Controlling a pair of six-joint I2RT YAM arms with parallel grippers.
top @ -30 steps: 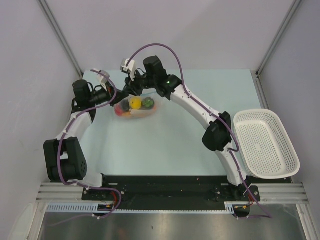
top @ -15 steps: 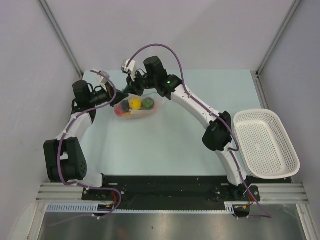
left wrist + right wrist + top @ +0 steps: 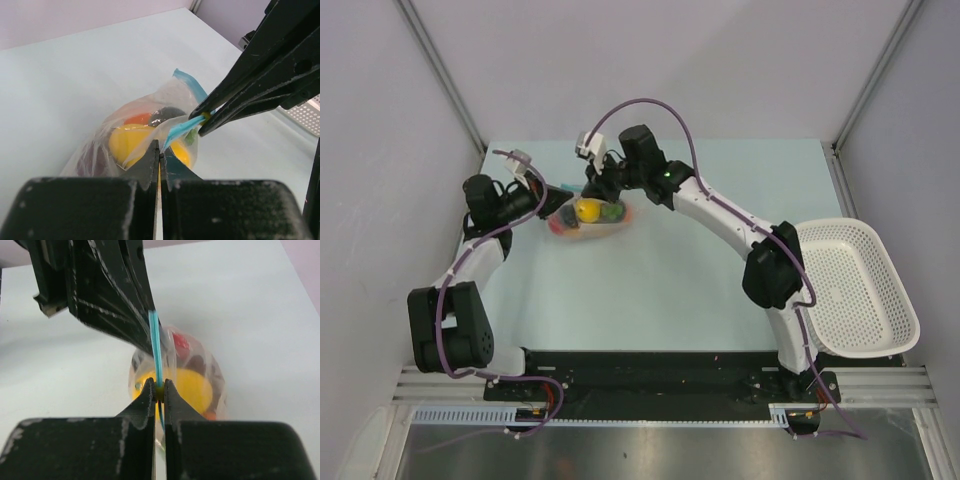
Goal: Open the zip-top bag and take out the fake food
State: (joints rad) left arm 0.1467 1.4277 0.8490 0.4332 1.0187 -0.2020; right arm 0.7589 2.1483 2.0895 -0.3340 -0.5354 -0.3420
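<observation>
the arms reach from the near rail to the bag (image 3: 588,217), which lies on the far left part of the table (image 3: 650,300). its long axis runs left to right, the bulging belly toward the near side and the teal zip strip (image 3: 155,340) along its far, upper edge, lifted off the surface. the fruits (image 3: 588,209) sit inside: yellow in the middle, green to its right, red, orange and dark pieces around them. the left gripper (image 3: 159,150) is clamped on the bag's mouth at the left end. the right gripper (image 3: 158,386) is pinched on the zip strip just beyond, and the strip runs straight between the two.

a second ago the right jaws stood apart at the strip. now they have closed on it, the right elbow has swung toward the basket (image 3: 855,290), and the bag looks more bunched.

the table is pale blue-green. the white basket sits at its right edge. plain grey walls with metal corner struts close the far side.
</observation>
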